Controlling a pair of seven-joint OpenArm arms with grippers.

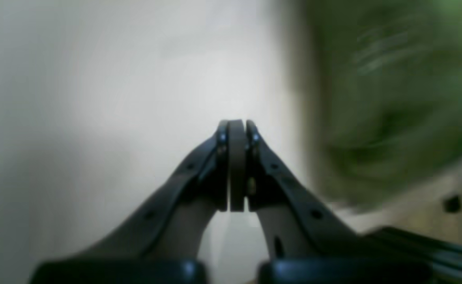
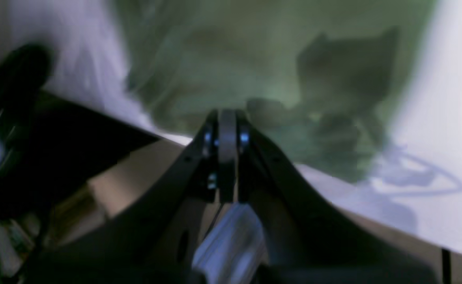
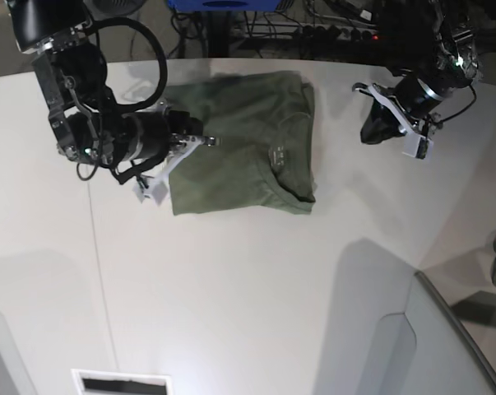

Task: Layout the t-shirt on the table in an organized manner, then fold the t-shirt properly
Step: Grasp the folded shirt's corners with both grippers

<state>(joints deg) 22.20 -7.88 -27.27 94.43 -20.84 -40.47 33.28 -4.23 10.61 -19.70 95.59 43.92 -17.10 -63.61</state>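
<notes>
The table [image 3: 256, 280] lies bare from the 4 to the 8 o'clock side of the t-shirt [image 3: 239, 144], a broad white stretch where a gripper could pass freely. At 9 o'clock of the shirt the right gripper [image 3: 208, 141] and its arm hang over the cloth's edge and block that side. At 3 o'clock the left gripper [image 3: 364, 89] hangs well apart from the shirt, with a bare strip of table between them. A grey-white angled panel [image 3: 445, 329] rises at 5 o'clock, near the table's corner. Cables [image 3: 330, 25] crowd the far edge at 12 o'clock.
</notes>
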